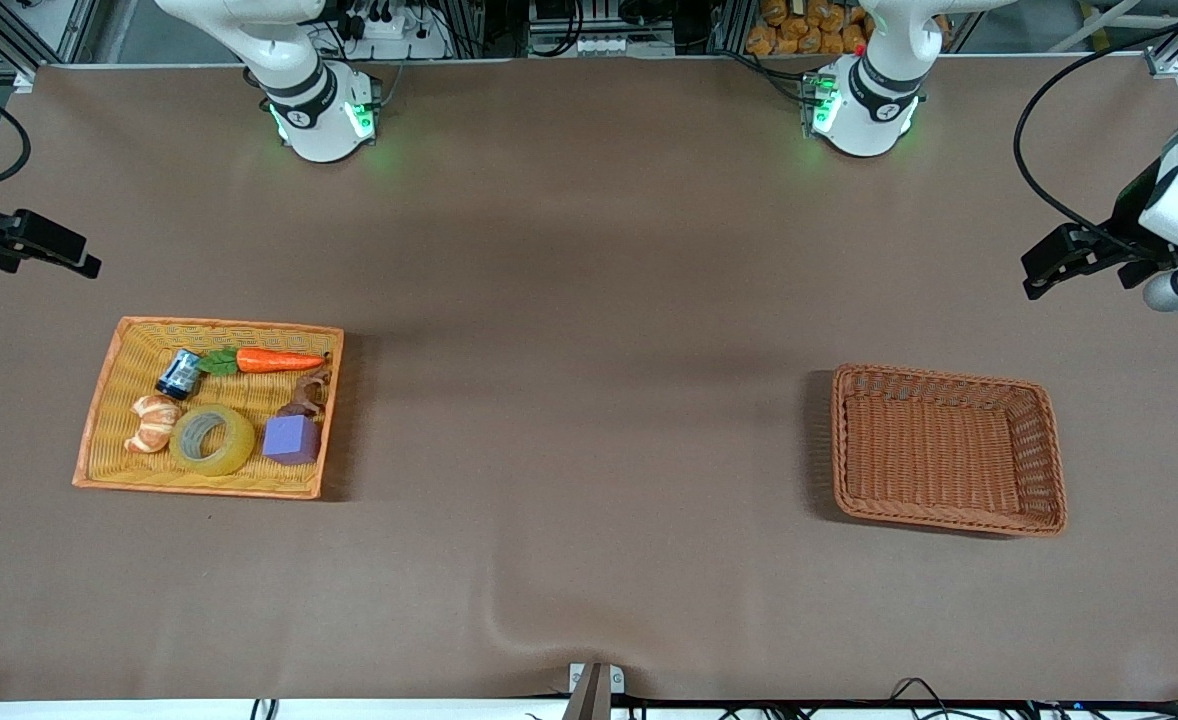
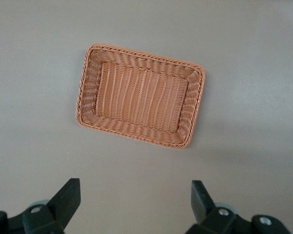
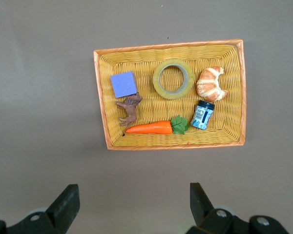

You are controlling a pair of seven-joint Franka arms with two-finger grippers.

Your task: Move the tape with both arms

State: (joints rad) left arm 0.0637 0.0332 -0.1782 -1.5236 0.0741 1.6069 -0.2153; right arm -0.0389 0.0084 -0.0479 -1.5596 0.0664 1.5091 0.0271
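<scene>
The tape (image 1: 213, 440), a yellowish translucent ring, lies flat in the yellow basket (image 1: 119, 360) toward the right arm's end of the table, between a croissant and a purple cube. It also shows in the right wrist view (image 3: 173, 79). My right gripper (image 3: 134, 200) is open and empty, high over the table beside the yellow basket; in the front view it shows at the edge (image 1: 69, 258). My left gripper (image 2: 136, 197) is open and empty, high over the table beside the brown basket (image 1: 1039, 440); in the front view it shows at the edge (image 1: 1049, 268).
In the yellow basket (image 3: 101, 97) lie a croissant (image 1: 154, 422), a purple cube (image 1: 291, 440), a carrot (image 1: 274, 361), a small blue can (image 1: 180, 374) and a brown animal figure (image 1: 311, 392). The brown basket (image 2: 88, 87) holds nothing.
</scene>
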